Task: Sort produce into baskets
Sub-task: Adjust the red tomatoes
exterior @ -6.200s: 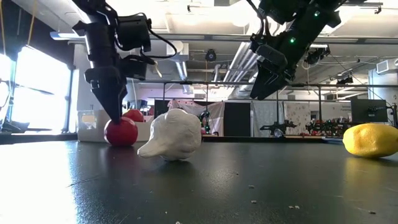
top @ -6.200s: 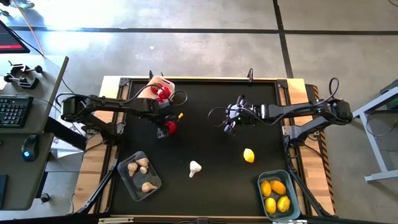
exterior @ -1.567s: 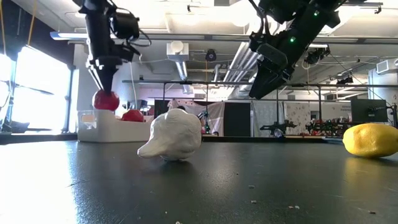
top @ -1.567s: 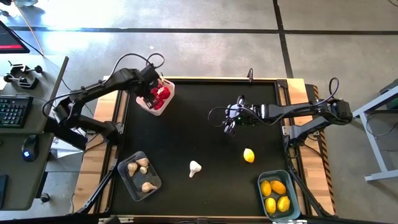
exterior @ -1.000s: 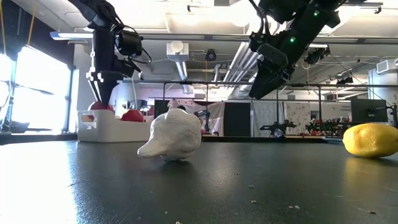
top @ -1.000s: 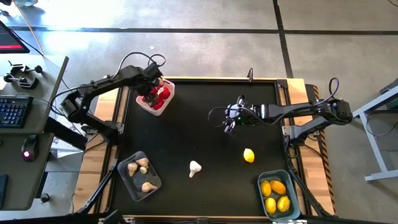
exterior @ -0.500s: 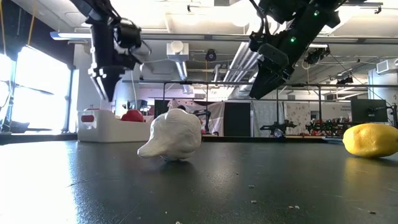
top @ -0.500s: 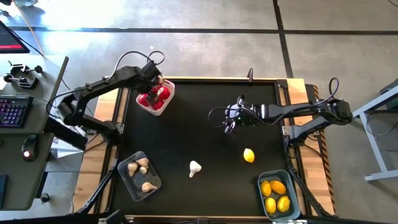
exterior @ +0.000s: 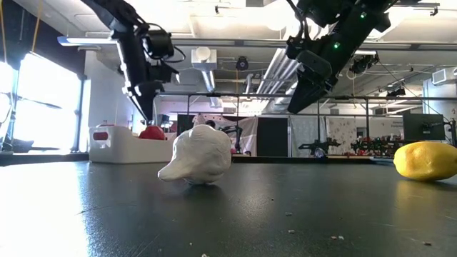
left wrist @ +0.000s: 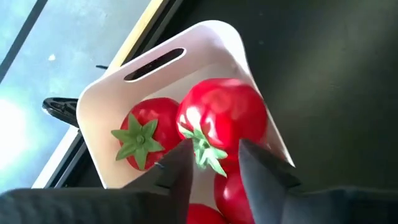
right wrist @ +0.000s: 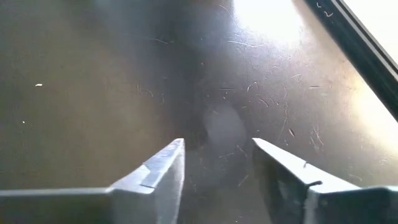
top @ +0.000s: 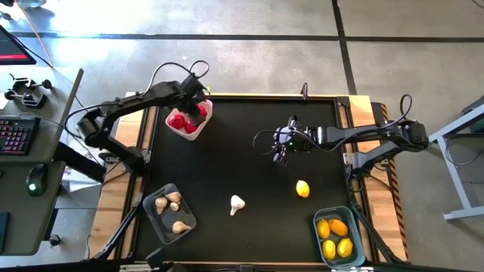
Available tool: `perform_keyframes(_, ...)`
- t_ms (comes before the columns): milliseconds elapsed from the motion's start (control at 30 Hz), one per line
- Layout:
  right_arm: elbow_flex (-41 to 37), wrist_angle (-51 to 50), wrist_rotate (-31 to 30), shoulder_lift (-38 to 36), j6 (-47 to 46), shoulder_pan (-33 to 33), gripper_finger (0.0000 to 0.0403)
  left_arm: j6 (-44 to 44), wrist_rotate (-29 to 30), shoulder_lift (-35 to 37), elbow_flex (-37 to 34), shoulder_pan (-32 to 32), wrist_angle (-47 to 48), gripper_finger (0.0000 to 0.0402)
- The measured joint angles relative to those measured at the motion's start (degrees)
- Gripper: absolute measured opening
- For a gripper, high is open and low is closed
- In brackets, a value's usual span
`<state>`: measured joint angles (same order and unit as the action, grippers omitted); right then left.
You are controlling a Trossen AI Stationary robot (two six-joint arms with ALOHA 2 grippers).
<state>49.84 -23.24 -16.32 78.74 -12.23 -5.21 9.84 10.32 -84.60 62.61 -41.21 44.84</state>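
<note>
Left gripper [left wrist: 214, 163] spread and empty above tomatoes [left wrist: 221, 121] in white basket [left wrist: 99, 112].

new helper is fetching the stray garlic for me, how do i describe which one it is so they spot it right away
Look at the black table from above and find the clear greyish tub of garlic bulbs at its near left corner. Just to the right of that tub, out on the bare mat, lies a single whitish garlic bulb. It is the only garlic not inside a tub; the other loose piece is a yellow lemon farther right.
</note>
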Motion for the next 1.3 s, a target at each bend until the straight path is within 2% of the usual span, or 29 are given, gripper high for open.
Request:
perform_keyframes(200,0.0,0.0,0.0,0.0,0.7,0.0,0.0113,0.7,0.7,-3.0,0.0,0.0,-2.8,0.0057)
perform_keyframes(367,0.0,0.0,0.0,0.0,0.7,0.0,0.0081,0.9,0.7,-4.8,0.0,-0.1,-4.8,0.003)
perform_keyframes(567,0.0,0.0,0.0,0.0,0.7,0.0,0.0067,1.2,0.7,-4.3,-0.1,0.0,-6.6,0.0019)
perform_keyframes(867,0.0,0.0,0.0,0.0,0.7,0.0,0.0067,0.2,0.6,4.1,-1.8,2.6,-7.1,0.001)
perform_keyframes(1033,0.0,0.1,0.0,0.0,0.5,0.0,0.0067,-3.8,5.0,7.7,-2.1,6.2,3.8,0.0007)
perform_keyframes(1200,0.0,1.2,0.0,0.0,0.5,0.0,0.0067,-12.9,8.7,8.4,-2.1,8.5,17.2,0.0007)
perform_keyframes(1300,0.0,1.8,0.0,0.0,0.7,0.0,0.0067,-17.1,12.5,8.4,-2.1,8.9,21.4,0.0007)
